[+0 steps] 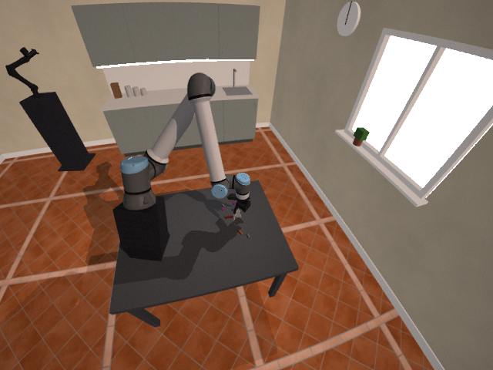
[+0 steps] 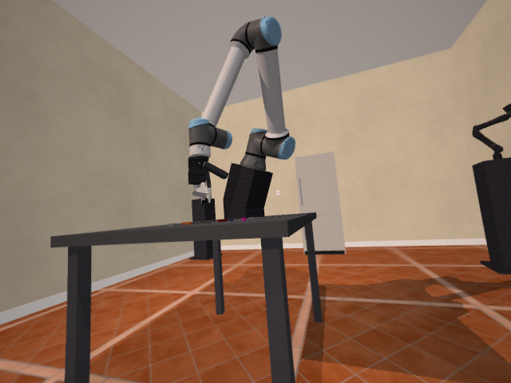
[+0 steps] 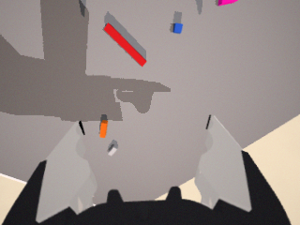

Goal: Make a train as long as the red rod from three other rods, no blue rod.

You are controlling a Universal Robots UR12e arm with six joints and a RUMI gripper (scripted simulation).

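Observation:
My gripper (image 1: 237,217) (image 2: 205,201) (image 3: 145,118) is open and empty, well above the table. The red rod (image 1: 229,216) (image 2: 222,220) (image 3: 125,45) lies flat, ahead of the fingertips in the wrist view. The orange rod (image 1: 240,232) (image 2: 187,223) (image 3: 103,128) and a short pale grey rod (image 1: 248,235) (image 3: 112,149) lie close together but apart, towards the left finger in the wrist view. One magenta rod (image 1: 223,209) and another magenta rod (image 1: 233,203) lie beyond the red rod. No rods in the wrist view lie end to end.
A small blue rod (image 1: 233,209) (image 3: 177,28) lies near the red rod. A small greyish piece (image 1: 223,205) lies near the magenta rods, too small to identify. The arm's black pedestal (image 1: 141,230) stands at the left side of the table (image 1: 206,263). Arm shadows cross the tabletop.

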